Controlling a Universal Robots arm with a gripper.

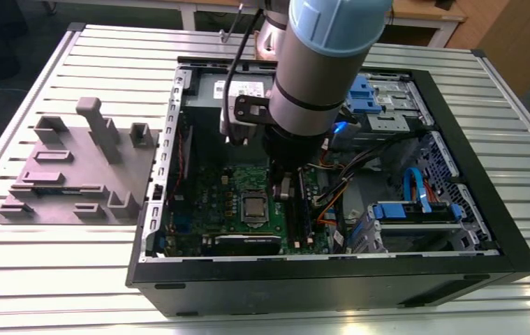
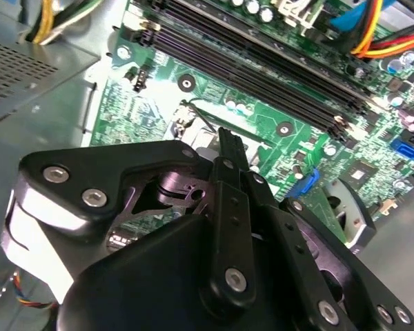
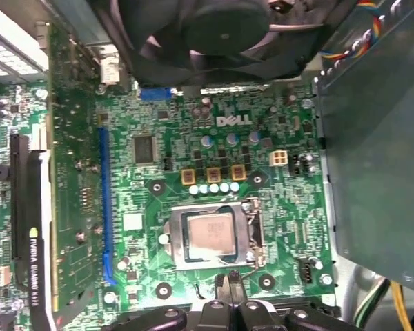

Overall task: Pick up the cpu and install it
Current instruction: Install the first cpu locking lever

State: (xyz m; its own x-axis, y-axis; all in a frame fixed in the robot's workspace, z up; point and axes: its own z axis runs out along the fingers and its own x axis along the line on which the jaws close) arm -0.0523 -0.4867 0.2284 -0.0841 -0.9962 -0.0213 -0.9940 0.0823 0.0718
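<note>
Your cpu [image 3: 208,234] sits in the socket frame [image 3: 214,238] at the lower centre of the first wrist view, its pale metal top showing inside the bracket; in the exterior view it lies at the lower middle of the motherboard [image 1: 246,202], inside the open computer case [image 1: 451,272].

The gripper [image 3: 230,281] hangs just beside the socket, at the bottom edge of the first wrist view. Its fingers look pressed together with nothing between them.

Judging from this, the risks are close-quarters ones:
- A sideways drift could knock the bracket or the small parts around the socket.
- If the chip is not fully seated, a nudge could tilt it on the contacts.
- The arm [image 1: 316,63] stands deep in the case, near the cables [image 1: 344,183] right of centre in the exterior view, so a careless lift could snag them.
</note>
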